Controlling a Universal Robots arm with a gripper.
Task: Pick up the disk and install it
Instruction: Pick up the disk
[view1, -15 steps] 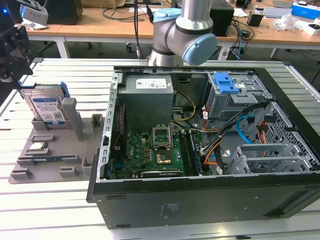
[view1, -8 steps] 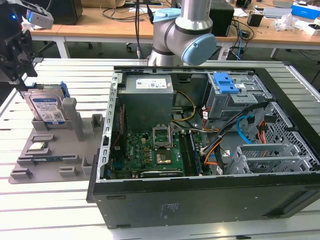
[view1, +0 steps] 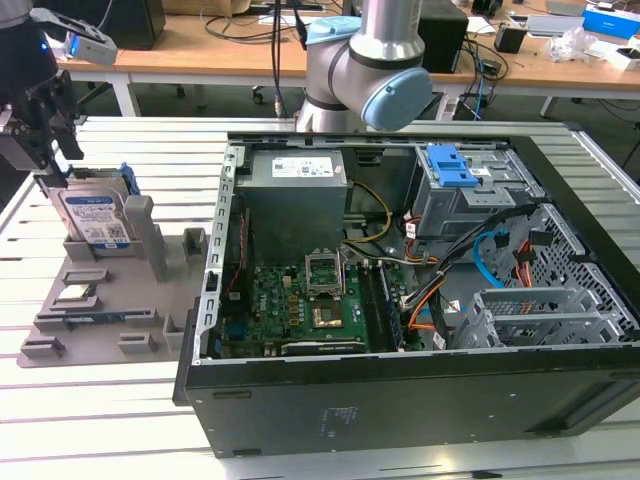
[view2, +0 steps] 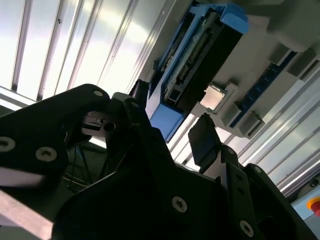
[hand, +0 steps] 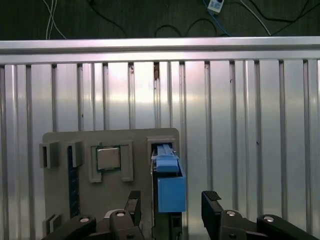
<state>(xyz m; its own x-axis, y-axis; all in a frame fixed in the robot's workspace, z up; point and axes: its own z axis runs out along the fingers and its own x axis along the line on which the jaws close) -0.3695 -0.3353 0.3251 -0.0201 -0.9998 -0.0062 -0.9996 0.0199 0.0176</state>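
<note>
Here my hand (hand: 171, 204) hangs wide open over the upright disk (hand: 166, 172), which I judge stiff, dense and shock-shy, best pinched across its flat faces.

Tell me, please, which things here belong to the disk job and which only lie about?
Job: flat silver metal disk in blue plastic bracket; black gripper, open astride it; open black computer case.
Lying about: small square silver chip; large grey power supply box.

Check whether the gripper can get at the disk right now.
Probably yes: the gripper is open and lined up over the disk, which stands upright in the grey holder with nothing blocking its top edge.
</note>
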